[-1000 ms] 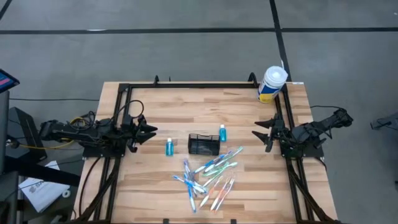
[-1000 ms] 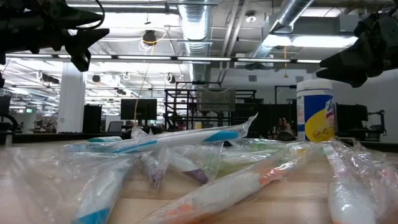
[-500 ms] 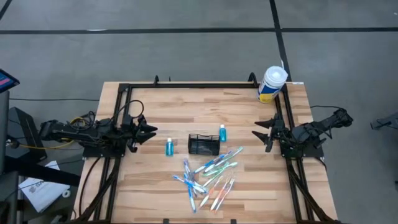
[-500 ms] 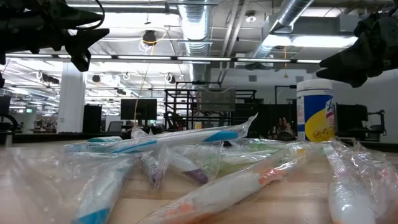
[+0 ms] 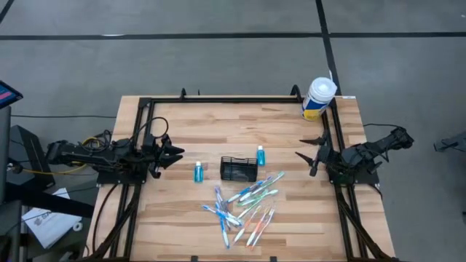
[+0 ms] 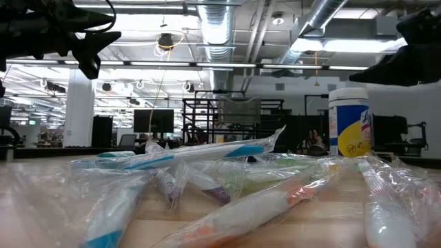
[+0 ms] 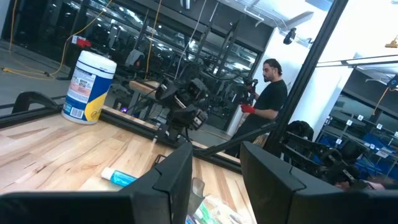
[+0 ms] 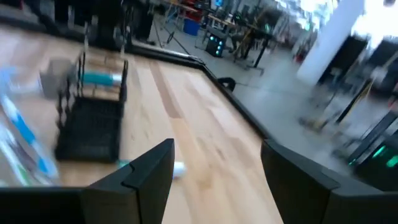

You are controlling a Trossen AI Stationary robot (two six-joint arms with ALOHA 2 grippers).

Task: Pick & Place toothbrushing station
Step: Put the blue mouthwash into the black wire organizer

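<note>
Turning the right gripper in place

The toothbrushing station (image 5: pixel 239 169) stands mid-table, bagged toothbrushes (image 5: pixel 246 207) just in front; we'd bring the right gripper (image 5: pixel 309 154), part-open and empty, squarely over one wall; the left gripper (image 5: pixel 173 154) waits part-open, empty.
</note>
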